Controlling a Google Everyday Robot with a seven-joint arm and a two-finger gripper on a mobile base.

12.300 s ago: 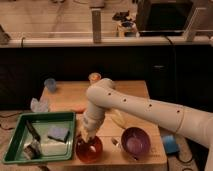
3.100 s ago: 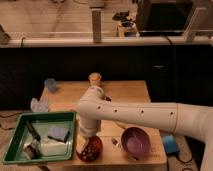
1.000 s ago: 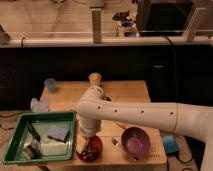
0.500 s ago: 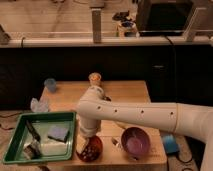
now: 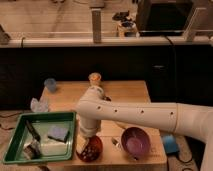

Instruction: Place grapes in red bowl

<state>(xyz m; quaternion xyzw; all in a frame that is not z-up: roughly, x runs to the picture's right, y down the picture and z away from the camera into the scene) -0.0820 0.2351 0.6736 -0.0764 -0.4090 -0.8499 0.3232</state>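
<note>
The red bowl (image 5: 90, 149) sits at the table's front edge, just right of the green tray. A dark reddish cluster, the grapes (image 5: 92, 146), lies inside it. My gripper (image 5: 84, 141) hangs at the end of the white arm (image 5: 130, 116), over the bowl's left rim and well above the grapes. The arm's wrist hides part of the bowl's back rim.
A purple bowl (image 5: 135, 142) stands right of the red bowl with a small utensil (image 5: 116, 142) between them. A green tray (image 5: 20, 153) with a sponge and tools is at the left. A blue cup (image 5: 50, 84), a clear bag (image 5: 38, 105) and an orange-topped item (image 5: 94, 78) stand farther back.
Since 12.3 s ago the gripper has dropped lower over the red bowl, and a dark cluster now shows inside it. Nothing has moved in the last second.
</note>
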